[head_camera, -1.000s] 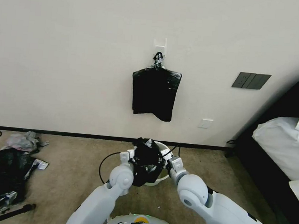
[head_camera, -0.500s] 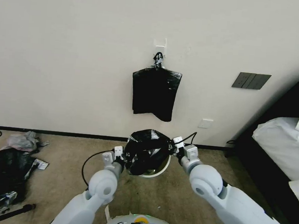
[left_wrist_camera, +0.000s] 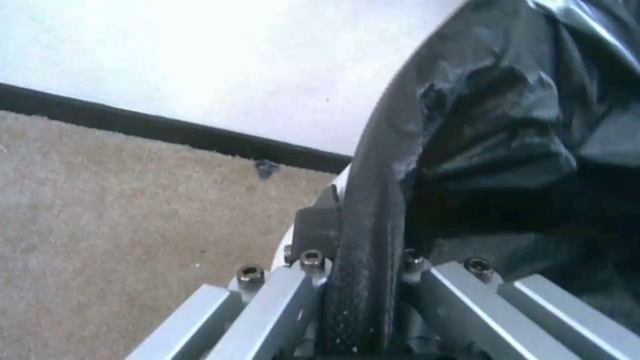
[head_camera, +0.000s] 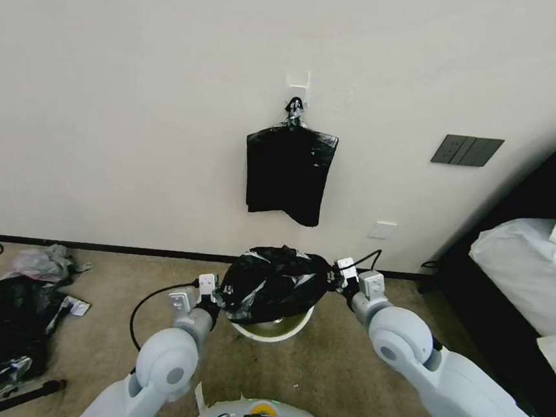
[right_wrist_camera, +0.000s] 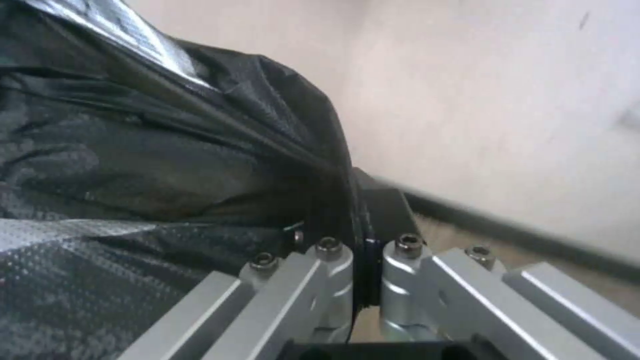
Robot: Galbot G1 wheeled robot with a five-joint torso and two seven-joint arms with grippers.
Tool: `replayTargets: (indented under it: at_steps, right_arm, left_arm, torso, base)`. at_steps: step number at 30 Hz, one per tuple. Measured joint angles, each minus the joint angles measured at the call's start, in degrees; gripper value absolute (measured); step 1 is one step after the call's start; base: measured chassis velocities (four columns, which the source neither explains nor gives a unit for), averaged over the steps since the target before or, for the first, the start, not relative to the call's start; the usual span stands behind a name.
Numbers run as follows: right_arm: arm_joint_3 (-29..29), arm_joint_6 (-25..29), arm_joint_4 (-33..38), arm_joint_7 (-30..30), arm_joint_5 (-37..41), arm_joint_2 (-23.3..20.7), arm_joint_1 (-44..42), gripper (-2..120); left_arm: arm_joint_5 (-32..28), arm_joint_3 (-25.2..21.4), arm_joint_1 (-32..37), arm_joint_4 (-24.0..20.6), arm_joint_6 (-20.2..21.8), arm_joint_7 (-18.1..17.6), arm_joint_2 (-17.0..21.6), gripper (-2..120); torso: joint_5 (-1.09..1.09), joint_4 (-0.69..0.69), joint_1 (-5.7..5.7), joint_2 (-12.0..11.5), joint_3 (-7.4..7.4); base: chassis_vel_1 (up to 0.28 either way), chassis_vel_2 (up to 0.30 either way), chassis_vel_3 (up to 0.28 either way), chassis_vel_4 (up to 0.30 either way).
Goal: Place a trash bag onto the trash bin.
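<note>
Left gripper [head_camera: 219, 292] and right gripper [head_camera: 333, 279], each pinching trash bag [head_camera: 274, 285], apparently spread above trash bin [head_camera: 271, 332]; lowering over rim required.

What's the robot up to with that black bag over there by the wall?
It is holding the trash bag stretched between both arms just above the trash bin on the carpet. The left tool and the right tool are each shut on an edge of the bag. The bag's mouth is not yet over the bin's rim.
</note>
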Motion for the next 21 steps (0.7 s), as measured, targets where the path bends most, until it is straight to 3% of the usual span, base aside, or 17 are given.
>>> replayTargets:
  at_steps: [12, 19, 21]
  right_arm:
    - [5.6, -0.4, 0.8, -9.0, 5.1, 0.6, -8.5, 0]
    - [6.2, 0.4, 2.3, -11.5, 7.2, 2.3, -11.4, 20]
    - [6.7, 1.5, 2.6, -11.5, 6.2, 2.5, -11.8, 31]
  left_arm:
    - [-0.1, -0.5, 0.8, -0.3, -0.9, 1.0, -0.6, 1]
    - [0.0, -0.8, 1.2, -0.4, -1.2, 0.8, -1.0, 1]
    - [0.0, -0.9, 1.2, -0.4, -1.2, 0.7, -1.0, 1]
  torso:
    - [0.0, 0.0, 0.0, 0.0, 0.0]
    - [0.01, 0.0, 0.0, 0.0, 0.0]
    - [0.0, 0.01, -0.01, 0.0, 0.0]
  base:
    - [0.0, 0.0, 0.0, 0.0]
    - [0.0, 0.0, 0.0, 0.0]
    - [0.0, 0.0, 0.0, 0.0]
